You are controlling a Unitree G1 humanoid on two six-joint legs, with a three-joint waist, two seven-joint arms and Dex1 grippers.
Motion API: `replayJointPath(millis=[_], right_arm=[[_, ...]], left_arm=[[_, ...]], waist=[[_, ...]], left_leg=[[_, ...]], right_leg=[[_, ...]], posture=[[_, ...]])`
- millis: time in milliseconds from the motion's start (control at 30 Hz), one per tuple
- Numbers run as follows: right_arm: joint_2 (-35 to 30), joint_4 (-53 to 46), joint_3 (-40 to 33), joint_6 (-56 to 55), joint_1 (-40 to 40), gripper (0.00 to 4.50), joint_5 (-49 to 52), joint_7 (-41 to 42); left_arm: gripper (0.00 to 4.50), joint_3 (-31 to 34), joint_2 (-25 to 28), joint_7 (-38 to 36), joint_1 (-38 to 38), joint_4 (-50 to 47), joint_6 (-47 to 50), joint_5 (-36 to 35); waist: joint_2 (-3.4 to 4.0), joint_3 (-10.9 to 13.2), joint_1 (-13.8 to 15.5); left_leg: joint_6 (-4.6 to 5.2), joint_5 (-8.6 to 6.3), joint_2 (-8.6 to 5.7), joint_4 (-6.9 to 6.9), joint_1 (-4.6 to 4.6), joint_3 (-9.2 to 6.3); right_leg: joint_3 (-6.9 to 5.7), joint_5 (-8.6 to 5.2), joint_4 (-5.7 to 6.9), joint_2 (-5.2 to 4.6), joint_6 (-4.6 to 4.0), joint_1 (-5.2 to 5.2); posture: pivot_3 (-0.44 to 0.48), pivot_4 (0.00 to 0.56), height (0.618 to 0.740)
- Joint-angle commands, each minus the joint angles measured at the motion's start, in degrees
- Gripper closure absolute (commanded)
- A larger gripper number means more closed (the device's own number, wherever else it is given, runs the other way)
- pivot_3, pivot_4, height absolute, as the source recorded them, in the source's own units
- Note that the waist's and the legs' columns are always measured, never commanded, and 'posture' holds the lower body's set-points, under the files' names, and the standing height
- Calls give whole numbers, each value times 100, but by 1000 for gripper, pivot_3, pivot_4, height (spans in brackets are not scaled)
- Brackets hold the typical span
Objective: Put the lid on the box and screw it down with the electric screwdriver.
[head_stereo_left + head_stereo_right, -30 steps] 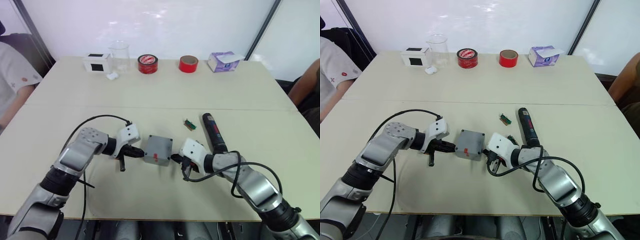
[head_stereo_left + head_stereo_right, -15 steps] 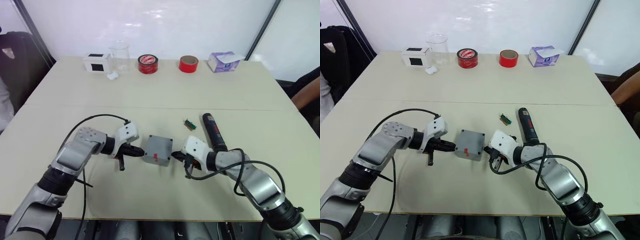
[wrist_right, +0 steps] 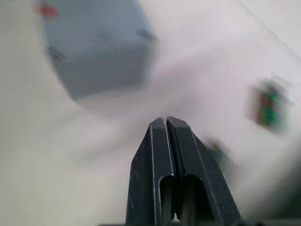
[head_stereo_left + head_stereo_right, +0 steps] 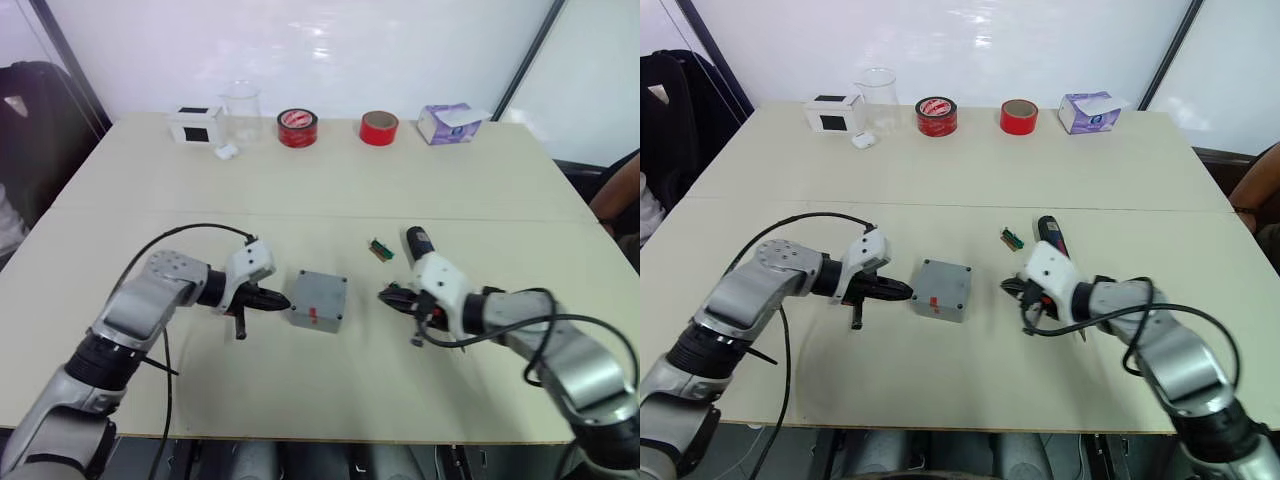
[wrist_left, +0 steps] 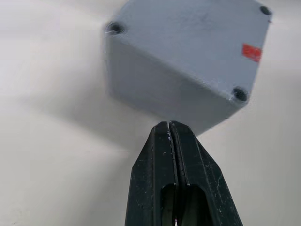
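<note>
Left claw [image 4: 280, 299] closed, empty, tip at box [image 4: 319, 299] side; lid [image 5: 197, 42] seated. Right claw [image 4: 388, 296] closed, empty, electric screwdriver [image 4: 1049, 233] just behind. Risk: nudge shifts box, unscrewed lid.

Silver arms, white wrists, looping black cables, black-fingered hands.

The room was bright and evenly lit, with light reflecting off the white wall behind the counter [image 4: 330, 190] and glare washing its upper part. Shadows were soft. Close up, the box [image 5: 188, 56] cast a faint, blurred shadow. The right wrist's picture was smeared, the box and small green part indistinct.
</note>
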Motion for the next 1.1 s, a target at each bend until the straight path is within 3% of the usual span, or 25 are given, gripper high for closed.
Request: replayJointPath(millis=[33,100,133,267,367,500,600,633,767,1100], right_arm=[[9,-314,-357,271,103,4252,229,-146],[51,-332,-388,406,157,3782,295,-211],[57,-320,-375,446,166,3322,314,-245],[222,-159,-262,621,19,1627,359,-480],[265,-46,-152,745,-94,592,400,-558],[390,133,5,858,-264,592,452,-673],[410,238,171,865,-324,1135,395,-745],[411,261,212,864,-336,1364,389,-770],[552,407,250,1021,-459,2969,413,-975],[703,703,379,1048,-630,2969,384,-1216]], left_arm=[[4500,635,128,-229,-532,-509,518,-814],[4500,686,261,-451,-669,-933,857,-1253],[4500,662,313,-509,-701,-1126,954,-1400],[4500,402,481,-585,-738,-1533,844,-1431],[4500,257,527,-543,-793,-1599,744,-1368],[4500,-28,639,-501,-758,-1608,387,-1058],[4500,-163,627,-370,-695,-1504,126,-798],[4500,-174,601,-319,-679,-1471,78,-759],[4500,-96,436,-82,-585,-1441,40,-758],[4500,-89,449,5,-379,-1522,74,-812]], waist=[[-1,-1,1],[0,-1,-10],[3,-2,-12],[4,-1,-22],[4,-1,-17],[5,0,-13],[4,1,-7],[4,1,-7],[4,1,-11],[4,1,-11]], left_leg=[[0,0,0,0,0,-1],[0,0,0,0,1,-1],[0,0,0,-1,1,-2],[0,0,-2,0,3,-1],[-1,1,-2,0,5,1],[-1,1,-2,0,4,1],[-1,1,-3,0,2,2],[-1,1,-3,0,2,3],[-1,1,-3,0,2,3],[-1,1,-2,0,2,3]], right_leg=[[-1,0,1,0,0,0],[0,0,0,1,0,1],[0,0,-1,0,0,2],[7,0,-1,0,1,2],[5,0,2,3,0,2],[5,0,1,3,0,2],[5,0,-1,3,0,2],[5,0,-1,2,0,2],[5,0,0,2,0,2],[5,0,0,2,0,1]], posture=[[0,150,740],[0,150,740],[0,150,740],[0,150,740],[0,150,740],[0,150,740],[0,150,740],[0,150,740],[0,150,740],[0,150,740]])
